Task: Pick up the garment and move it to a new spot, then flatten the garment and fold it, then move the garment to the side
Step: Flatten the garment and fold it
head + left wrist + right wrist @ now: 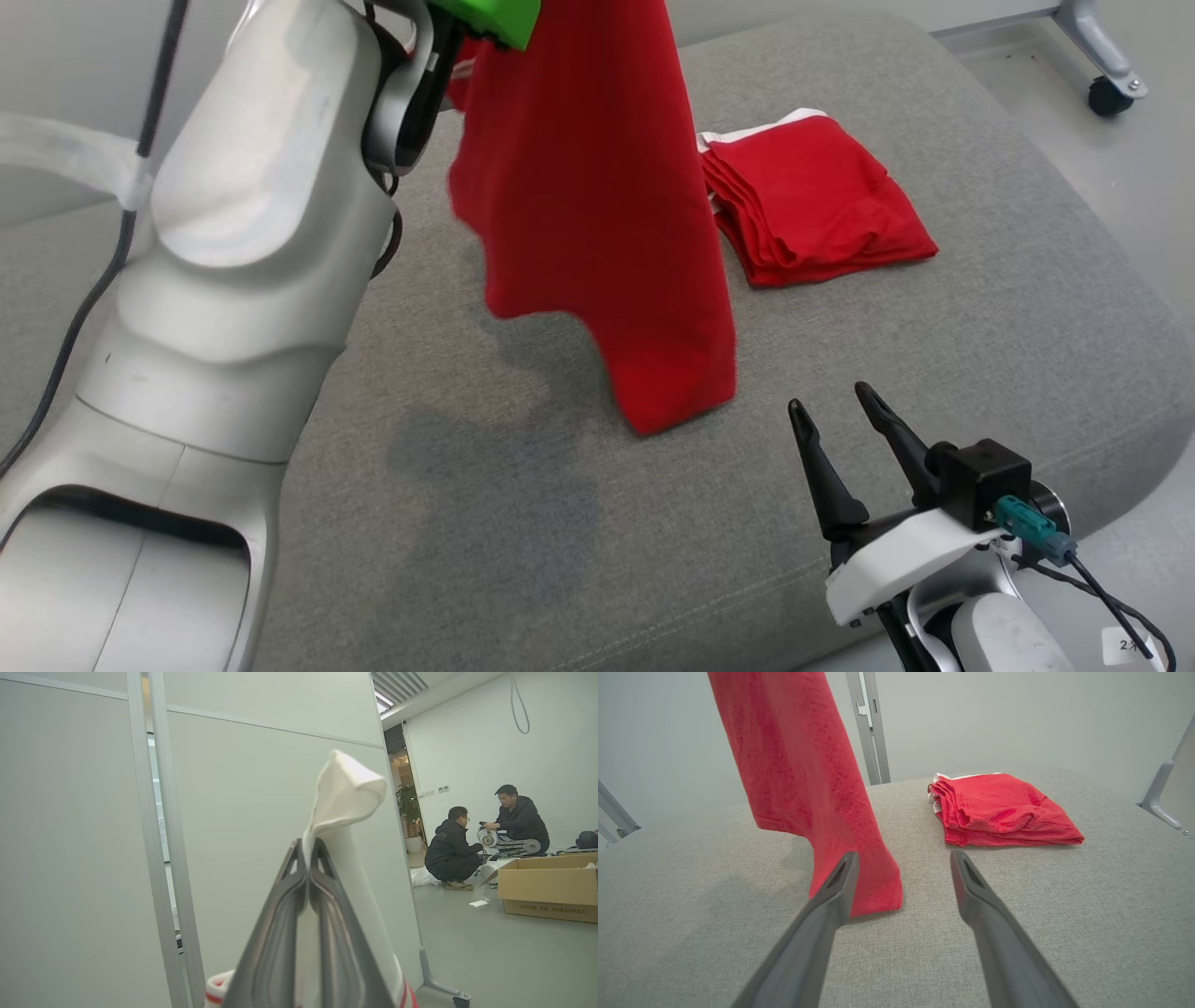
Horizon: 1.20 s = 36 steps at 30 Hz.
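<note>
I see a grey upholstered platform before pale partition panels; beyond, grey floor, a white wall, a cardboard box, a potted plant, a ceiling light strip.

**Head view.** A small white paper tag sits below the right gripper, in the lower right corner of the view. It bears the digit "2" in dark print. A second character follows the digit, but it is too small and too close to the frame edge to be read.

**Left wrist view.** An open brown cardboard box carries a single line of dark print along the lower edge of its front face. The characters are too small to read.
</note>
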{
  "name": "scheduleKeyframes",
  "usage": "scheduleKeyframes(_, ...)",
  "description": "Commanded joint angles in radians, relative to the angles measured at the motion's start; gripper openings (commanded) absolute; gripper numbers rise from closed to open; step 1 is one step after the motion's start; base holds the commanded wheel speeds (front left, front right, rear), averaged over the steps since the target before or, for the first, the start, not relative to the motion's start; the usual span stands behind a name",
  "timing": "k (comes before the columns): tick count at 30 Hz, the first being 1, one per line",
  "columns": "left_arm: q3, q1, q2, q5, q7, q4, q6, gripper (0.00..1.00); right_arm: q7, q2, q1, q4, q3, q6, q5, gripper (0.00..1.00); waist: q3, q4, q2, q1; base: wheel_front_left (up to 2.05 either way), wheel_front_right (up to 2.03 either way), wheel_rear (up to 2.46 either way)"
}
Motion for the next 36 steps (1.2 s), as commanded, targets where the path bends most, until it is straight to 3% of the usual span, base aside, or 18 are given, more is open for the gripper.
scheduleKeyframes(1,0.024,0.017,0.002,-0.023,-0.007,-0.028,0.009,0.0,0.001,0.0,0.009,-0.009,-0.006,-0.001,-0.003,1.0,-0.009,0.03,0.0,0.0,0.0,0.0,0.0)
scheduleKeyframes(8,0.057,0.206,0.057,-0.071,-0.005,-0.05,0.022,0.0,0.011,0.0,0.014,-0.028,-0.014,-0.001,-0.003,1.0,0.011,0.106,0.0,0.0,0.0,0.0,0.0)
scheduleKeyframes(16,0.103,0.513,0.187,-0.098,-0.007,-0.059,0.079,0.0,0.017,-0.001,0.018,-0.046,-0.038,-0.001,-0.014,1.0,0.031,0.166,0.0,0.0,0.0,0.0,0.0)
scheduleKeyframes(23,0.129,0.71,0.253,-0.106,-0.01,-0.135,0.124,0.0,0.032,-0.001,0.028,-0.058,-0.05,-0.001,-0.026,1.0,0.022,0.198,0.0,0.0,0.0,0.0,0.0)
scheduleKeyframes(36,0.192,1.051,0.356,-0.138,0.021,-0.303,0.289,0.0,0.049,-0.001,0.05,-0.066,-0.049,-0.001,-0.034,1.0,-0.017,0.218,0.0,0.0,0.0,0.0,0.0)
